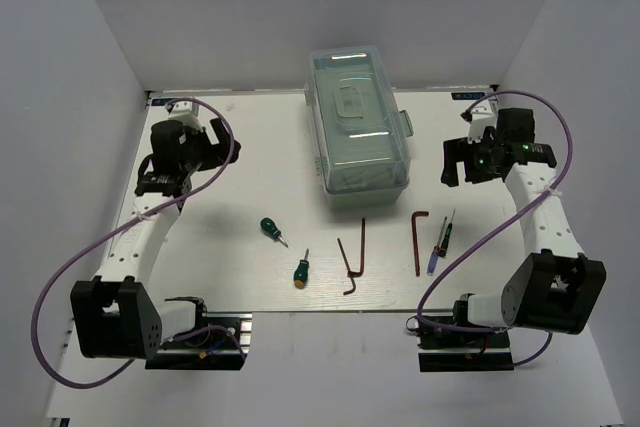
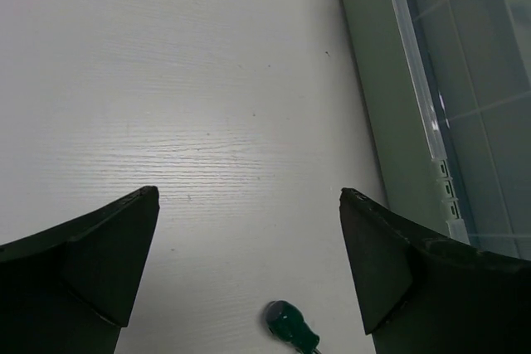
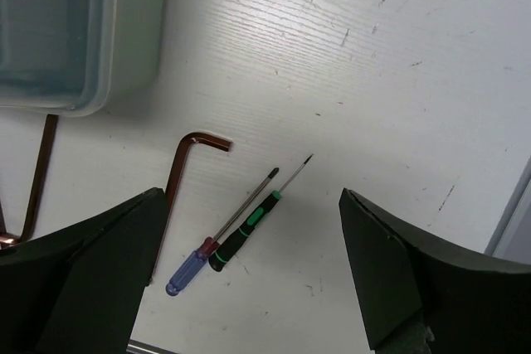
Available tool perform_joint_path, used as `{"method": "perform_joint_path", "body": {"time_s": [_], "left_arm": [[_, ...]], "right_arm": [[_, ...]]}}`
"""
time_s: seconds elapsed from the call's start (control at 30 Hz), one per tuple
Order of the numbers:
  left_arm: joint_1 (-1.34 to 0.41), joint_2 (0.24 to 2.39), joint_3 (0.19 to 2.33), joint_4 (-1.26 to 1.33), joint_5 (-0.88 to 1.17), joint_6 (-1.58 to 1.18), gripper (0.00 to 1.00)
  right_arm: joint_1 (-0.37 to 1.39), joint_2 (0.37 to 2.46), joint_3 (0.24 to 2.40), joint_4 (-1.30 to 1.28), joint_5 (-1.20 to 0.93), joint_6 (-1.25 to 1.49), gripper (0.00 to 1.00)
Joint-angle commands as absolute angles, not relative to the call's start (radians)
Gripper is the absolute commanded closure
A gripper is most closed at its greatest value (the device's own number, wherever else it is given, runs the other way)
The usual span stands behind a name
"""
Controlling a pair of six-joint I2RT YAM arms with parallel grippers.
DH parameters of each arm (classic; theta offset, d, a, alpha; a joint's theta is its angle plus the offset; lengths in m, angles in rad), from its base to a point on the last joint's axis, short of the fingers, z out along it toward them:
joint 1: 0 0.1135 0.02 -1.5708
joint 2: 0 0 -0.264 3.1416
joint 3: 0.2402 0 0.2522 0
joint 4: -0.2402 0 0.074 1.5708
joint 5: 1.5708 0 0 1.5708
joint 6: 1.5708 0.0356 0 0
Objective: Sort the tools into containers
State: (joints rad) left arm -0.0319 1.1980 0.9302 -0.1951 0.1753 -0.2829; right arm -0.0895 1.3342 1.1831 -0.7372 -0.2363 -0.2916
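Note:
The closed toolbox (image 1: pixel 358 127), pale mint with a translucent lid, stands at the table's back centre. Two stubby green-handled screwdrivers (image 1: pixel 270 229) (image 1: pixel 301 269) lie in front of it. Three dark hex keys (image 1: pixel 362 245) (image 1: pixel 348 269) (image 1: pixel 419 237) lie further right. Two thin precision screwdrivers (image 1: pixel 440 242) lie side by side beyond them. My left gripper (image 1: pixel 160 183) is open and empty above bare table; a green handle (image 2: pixel 290 327) shows below it. My right gripper (image 1: pixel 462 162) is open and empty above the blue-handled (image 3: pixel 184 269) and black-green (image 3: pixel 245 234) screwdrivers and a hex key (image 3: pixel 174 196).
The toolbox's side (image 2: pixel 440 97) runs along the right of the left wrist view, and its corner (image 3: pixel 83 39) fills the upper left of the right wrist view. White walls enclose the table (image 1: pixel 230 147) on the left, back and right.

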Motion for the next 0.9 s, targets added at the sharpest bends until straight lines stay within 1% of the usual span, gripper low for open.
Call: {"method": "perform_joint_path", "body": {"time_s": [0.0, 0.07, 0.1, 0.13, 0.17, 0.2, 0.23, 0.27, 0.3, 0.37, 0.4, 0.43, 0.47, 0.5, 0.53, 0.57, 0.6, 0.63, 0.67, 0.7, 0.77, 0.8, 0.87], "left_arm": [[-0.034, 1.216, 0.965, -0.161, 0.276, -0.313, 0.0], [-0.034, 1.236, 0.976, -0.152, 0.319, -0.325, 0.0], [-0.034, 1.262, 0.976, -0.132, 0.339, -0.325, 0.03], [-0.043, 1.279, 0.994, -0.132, 0.353, -0.325, 0.05], [-0.043, 1.298, 1.021, -0.132, 0.385, -0.334, 0.08], [-0.043, 1.317, 1.035, -0.132, 0.409, -0.334, 0.13], [-0.043, 1.36, 1.052, -0.132, 0.432, -0.334, 0.2], [-0.043, 1.383, 1.069, -0.132, 0.474, -0.344, 0.43], [-0.043, 1.403, 1.101, -0.132, 0.498, -0.344, 0.61], [-0.052, 1.461, 1.147, -0.132, 0.541, -0.353, 1.0], [-0.052, 1.477, 1.158, -0.132, 0.557, -0.363, 1.0], [-0.052, 1.489, 1.169, -0.132, 0.567, -0.373, 1.0], [-0.052, 1.502, 1.178, -0.132, 0.568, -0.373, 1.0], [-0.052, 1.502, 1.187, -0.132, 0.568, -0.385, 0.98], [-0.052, 1.502, 1.187, -0.123, 0.577, -0.385, 0.9], [-0.061, 1.502, 1.187, -0.123, 0.577, -0.396, 0.78], [-0.061, 1.502, 1.187, -0.111, 0.587, -0.396, 0.54], [-0.061, 1.502, 1.187, -0.11, 0.588, -0.417, 0.43], [-0.061, 1.502, 1.187, -0.08, 0.612, -0.417, 0.35], [-0.061, 1.502, 1.187, -0.066, 0.621, -0.434, 0.25], [-0.071, 1.502, 1.187, -0.019, 0.647, -0.471, 0.21], [-0.071, 1.511, 1.187, -0.003, 0.656, -0.485, 0.2], [-0.081, 1.511, 1.187, 0.018, 0.666, -0.503, 0.2]], "right_arm": [[-0.092, 1.324, 1.25, -0.727, -0.311, -0.311, 0.09], [-0.089, 1.321, 1.255, -0.712, -0.36, -0.377, 0.09], [-0.084, 1.327, 1.279, -0.675, -0.406, -0.39, 0.11], [-0.084, 1.339, 1.293, -0.667, -0.431, -0.408, 0.16], [-0.08, 1.363, 1.314, -0.646, -0.481, -0.4, 0.26], [-0.077, 1.394, 1.386, -0.631, -0.503, -0.372, 0.35], [-0.075, 1.411, 1.414, -0.624, -0.57, -0.356, 0.52], [-0.065, 1.451, 1.478, -0.614, -0.581, -0.297, 0.88], [-0.057, 1.5, 1.512, -0.612, -0.594, -0.276, 1.0], [-0.017, 1.581, 1.682, -0.621, -0.643, -0.192, 1.0], [-0.005, 1.644, 1.733, -0.632, -0.658, -0.175, 1.0], [0.036, 1.707, 1.882, -0.658, -0.679, -0.158, 1.0], [0.067, 1.732, 1.929, -0.664, -0.68, -0.1, 0.77], [0.09, 1.785, 1.966, -0.666, -0.692, -0.078, 0.72], [0.106, 1.827, 2.052, -0.641, -0.693, -0.037, 0.66], [0.118, 1.842, 2.068, -0.634, -0.696, -0.019, 0.58], [0.156, 1.873, 2.075, -0.603, -0.696, 0.021, 0.46], [0.169, 1.899, 2.092, -0.588, -0.701, 0.062, 0.42], [0.181, 1.916, 2.103, -0.542, -0.733, 0.081, 0.38], [0.22, 1.957, 2.115, -0.529, -0.739, 0.119, 0.36], [0.264, 1.986, 2.14, -0.477, -0.721, 0.147, 0.34], [0.293, 2.011, 2.151, -0.451, -0.712, 0.199, 0.3], [0.321, 2.049, 2.173, -0.383, -0.683, 0.238, 0.28]]}}
